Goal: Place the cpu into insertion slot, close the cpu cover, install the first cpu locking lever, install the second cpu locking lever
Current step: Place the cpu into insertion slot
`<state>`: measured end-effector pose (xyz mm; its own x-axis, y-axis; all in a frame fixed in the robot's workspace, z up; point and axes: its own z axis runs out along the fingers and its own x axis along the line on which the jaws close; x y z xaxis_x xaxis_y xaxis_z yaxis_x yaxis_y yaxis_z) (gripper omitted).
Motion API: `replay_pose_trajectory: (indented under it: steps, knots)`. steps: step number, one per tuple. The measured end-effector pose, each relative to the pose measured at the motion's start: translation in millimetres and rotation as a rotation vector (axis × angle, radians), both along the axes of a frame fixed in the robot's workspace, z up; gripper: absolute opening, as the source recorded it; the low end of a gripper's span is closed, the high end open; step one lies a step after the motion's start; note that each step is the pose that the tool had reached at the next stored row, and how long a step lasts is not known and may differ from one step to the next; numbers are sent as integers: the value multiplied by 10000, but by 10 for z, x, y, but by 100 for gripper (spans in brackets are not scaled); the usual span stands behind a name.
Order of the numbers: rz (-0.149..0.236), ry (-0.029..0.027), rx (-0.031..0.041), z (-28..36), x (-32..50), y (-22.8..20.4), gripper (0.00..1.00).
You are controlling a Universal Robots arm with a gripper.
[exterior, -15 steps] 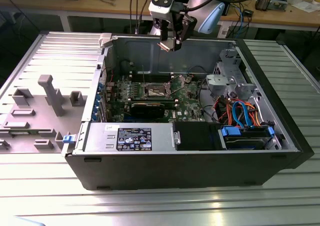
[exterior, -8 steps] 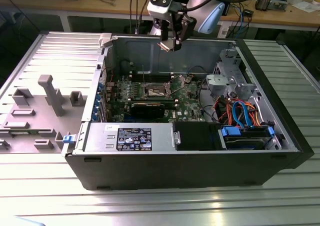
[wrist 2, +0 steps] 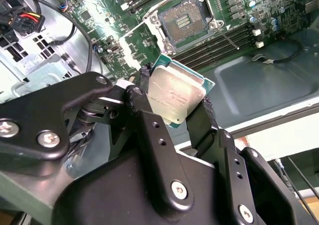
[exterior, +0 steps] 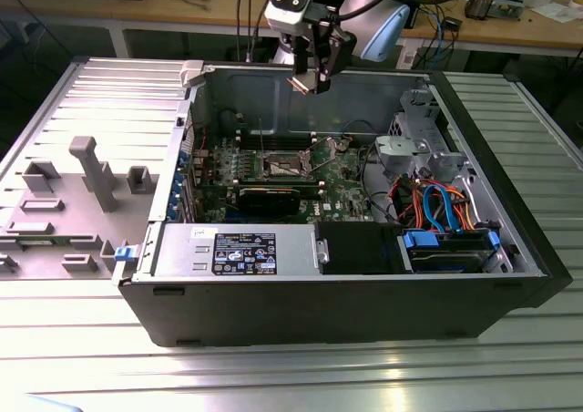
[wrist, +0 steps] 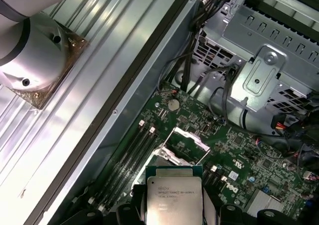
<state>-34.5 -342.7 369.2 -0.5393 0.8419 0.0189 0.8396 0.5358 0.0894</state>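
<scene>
My gripper [exterior: 311,80] hangs above the open computer case, over its back wall, shut on the cpu [exterior: 299,83]. In both wrist views the cpu [wrist 2: 175,96] [wrist: 173,197] shows as a silvery square chip with a green rim, pinched at two opposite edges by the black fingers [wrist 2: 144,80]. The insertion slot [wrist 2: 183,22] lies uncovered on the green motherboard well below the chip, its dark contact field exposed. The cpu cover [wrist: 185,139] stands tilted up on its hinge to the right of the slot [exterior: 282,164]. A thin locking lever [wrist 2: 230,39] sticks out beside the socket.
A long black graphics card [exterior: 269,200] lies in front of the socket, with a power supply [exterior: 235,251] nearer the case front. A metal drive cage [exterior: 424,148] and coloured cables [exterior: 437,207] fill the exterior view's right. Memory slots [wrist 2: 219,45] flank the socket.
</scene>
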Motion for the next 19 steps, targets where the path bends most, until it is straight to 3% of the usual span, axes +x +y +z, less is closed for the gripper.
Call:
replay_pose_trajectory:
  steps: [13,19]
  knots:
    - [-117,0,1,0,0,0,55]
    - [-1008,0,0,-16,-1,0,55]
